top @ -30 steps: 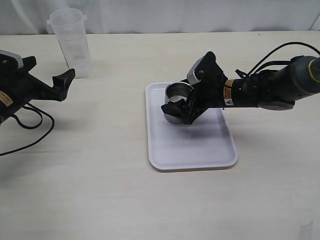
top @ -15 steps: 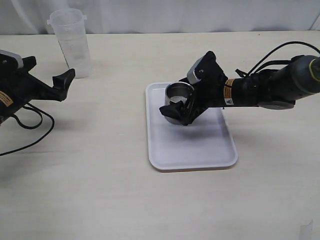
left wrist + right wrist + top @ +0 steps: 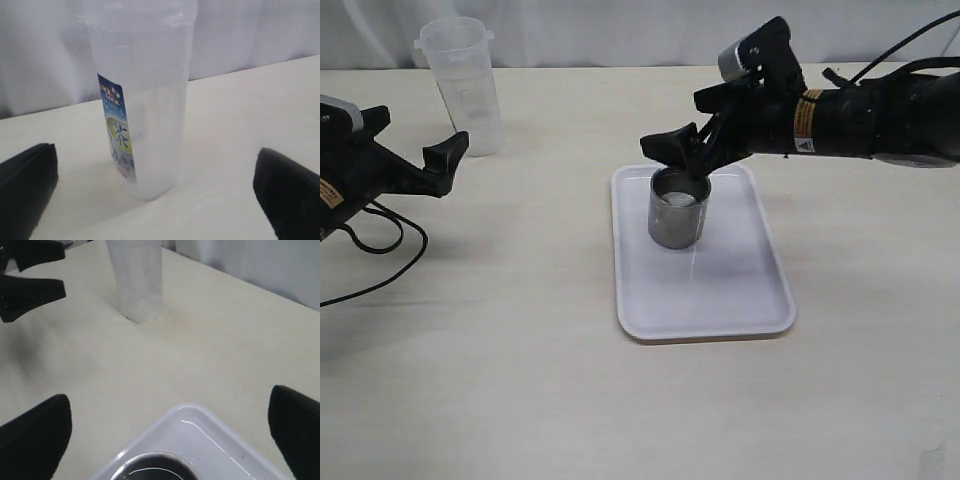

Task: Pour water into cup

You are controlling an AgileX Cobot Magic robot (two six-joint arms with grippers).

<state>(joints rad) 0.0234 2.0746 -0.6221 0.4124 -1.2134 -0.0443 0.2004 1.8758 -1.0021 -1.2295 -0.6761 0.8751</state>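
Note:
The steel cup (image 3: 677, 215) stands upright on the white tray (image 3: 740, 290); its rim shows in the right wrist view (image 3: 150, 466). My right gripper (image 3: 678, 140) is open and empty, just above and behind the cup, and it also shows in the right wrist view (image 3: 167, 400). The translucent beaker (image 3: 465, 85) stands at the far left of the table. My left gripper (image 3: 420, 132) is open and empty, a short way in front of the beaker (image 3: 140, 100), not touching it. I cannot make out the water through the cloudy beaker wall.
The tray (image 3: 225, 445) lies in the middle of the table. A black cable (image 3: 380, 250) loops on the table by the left arm. A white curtain (image 3: 650, 25) hangs behind the table's far edge.
My right gripper has let go of the cup and risen up and back from it. The cup now stands free on the tray. The left arm has hardly moved.

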